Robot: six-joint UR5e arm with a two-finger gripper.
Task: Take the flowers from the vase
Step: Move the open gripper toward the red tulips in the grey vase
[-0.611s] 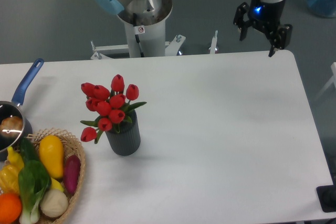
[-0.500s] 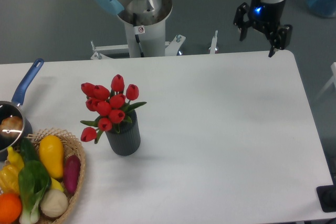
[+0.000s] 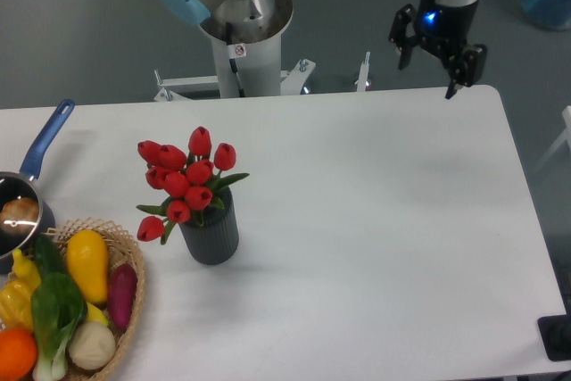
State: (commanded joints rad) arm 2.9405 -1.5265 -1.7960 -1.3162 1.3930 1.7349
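Observation:
The flowers (image 3: 185,179), a bunch of red tulip buds with green leaves, stand in the vase (image 3: 211,234), a small dark grey ribbed cylinder on the left half of the white table. My gripper (image 3: 426,76) hangs open and empty above the table's far right edge, far from the flowers. Its two black fingers (image 3: 457,69) are spread apart and point down.
A wicker basket (image 3: 125,327) of colourful vegetables sits at the front left corner. A steel saucepan with a blue handle (image 3: 45,142) lies at the left edge. The arm's base (image 3: 239,33) stands behind the table's far edge.
My gripper has shifted a little to the left. The flowers and vase have not moved.

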